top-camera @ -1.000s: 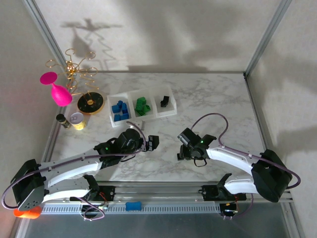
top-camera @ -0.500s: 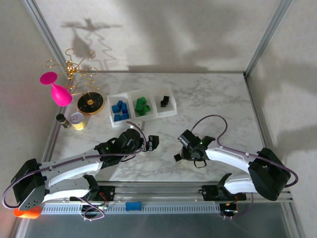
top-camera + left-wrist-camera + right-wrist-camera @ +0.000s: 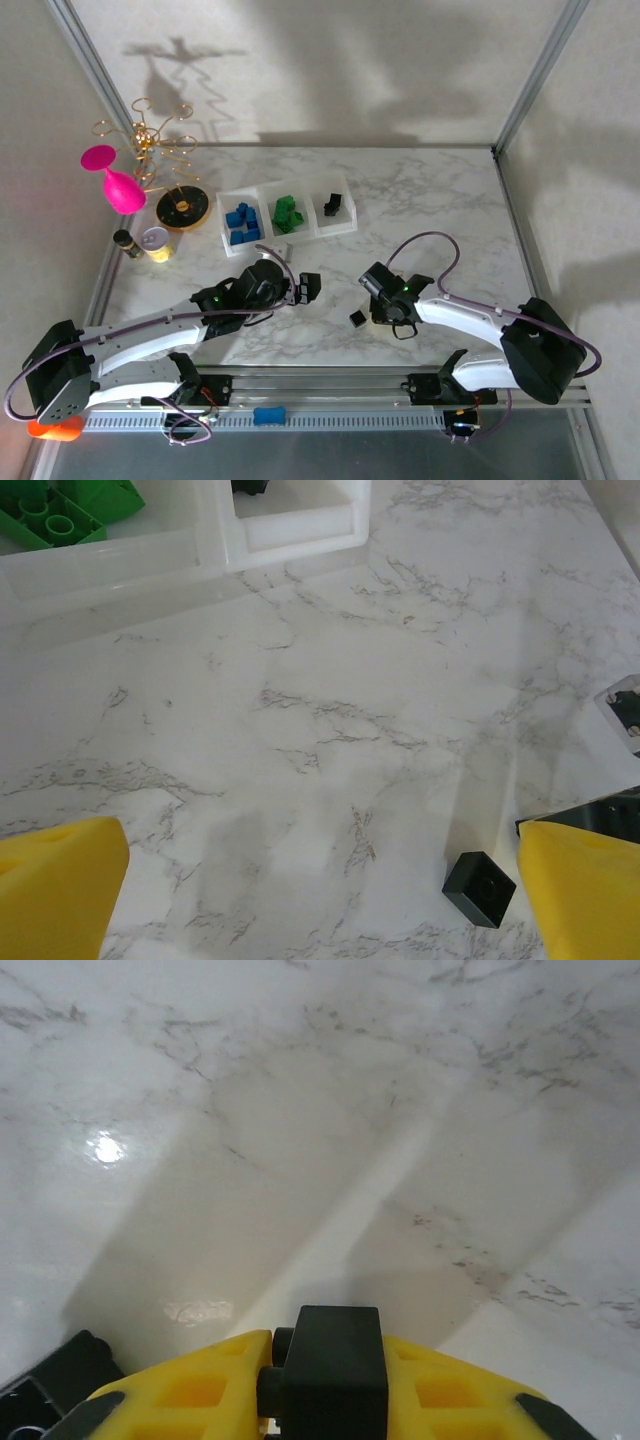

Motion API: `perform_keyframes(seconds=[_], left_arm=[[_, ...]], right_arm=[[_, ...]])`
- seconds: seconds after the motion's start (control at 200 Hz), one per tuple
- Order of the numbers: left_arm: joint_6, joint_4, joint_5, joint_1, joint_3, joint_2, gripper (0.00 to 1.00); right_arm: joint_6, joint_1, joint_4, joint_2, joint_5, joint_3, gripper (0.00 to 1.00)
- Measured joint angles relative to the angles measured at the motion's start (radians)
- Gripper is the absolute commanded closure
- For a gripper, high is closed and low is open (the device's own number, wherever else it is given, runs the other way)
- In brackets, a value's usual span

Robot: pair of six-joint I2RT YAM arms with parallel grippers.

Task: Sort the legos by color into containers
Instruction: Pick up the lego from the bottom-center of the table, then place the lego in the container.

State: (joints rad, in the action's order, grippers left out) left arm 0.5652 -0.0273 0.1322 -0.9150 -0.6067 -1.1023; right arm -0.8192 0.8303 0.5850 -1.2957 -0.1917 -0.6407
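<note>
R gripper (image 3: 371, 303): jaws closed on a black lego (image 3: 335, 1385), clamped between its yellow fingers (image 3: 200, 1400). The marble table (image 3: 300, 1110) ahead of its tip is bare. L gripper (image 3: 307, 287): jaws at full spread, nothing held. Its fingertips (image 3: 60, 880) sit at both lower corners of the wrist view w/ bare marble between them. A black cube (image 3: 356, 319) lies just off the R tip, on the side toward the L gripper, close by that gripper's right fingertip. It is not the clamped piece but a separate one. Tray (image 3: 290, 238): ahead of the L gripper and slightly to its left, well apart, w/ open marble up to its near wall. Compartments, left to right as seen from the L gripper: blue legos (image 3: 240, 222), green legos (image 3: 288, 213), black legos (image 3: 332, 205). Clearance: a narrow bare strip between the two grippers, and wide bare marble to the right of the R gripper out to the table edge. Behind both grippers, the metal rail (image 3: 330, 415) runs along the near edge. A round dish (image 3: 182, 209) stands just beside the tray's left end, far left of the L gripper.
</note>
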Motion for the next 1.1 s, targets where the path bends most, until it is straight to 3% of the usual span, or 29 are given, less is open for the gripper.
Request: perform_keyframes(seconds=[0.305, 0.876, 1.096], left_arm=[[-0.001, -0.004, 0.039, 0.014, -0.025, 0.030, 0.01], [-0.001, -0.022, 0.060, 0.195, -0.098, 0.014, 0.00], [0.000, -0.008, 0.048, 0.224, -0.103, -0.003, 0.01]], right_arm=[[0.126, -0.032, 0.002, -0.034, -0.041, -0.281, 0.73], [0.458, -0.210, -0.327, -0.702, -0.037, -0.903, 0.74], [0.523, -0.224, -0.338, -0.826, -0.029, -1.030, 0.63]])
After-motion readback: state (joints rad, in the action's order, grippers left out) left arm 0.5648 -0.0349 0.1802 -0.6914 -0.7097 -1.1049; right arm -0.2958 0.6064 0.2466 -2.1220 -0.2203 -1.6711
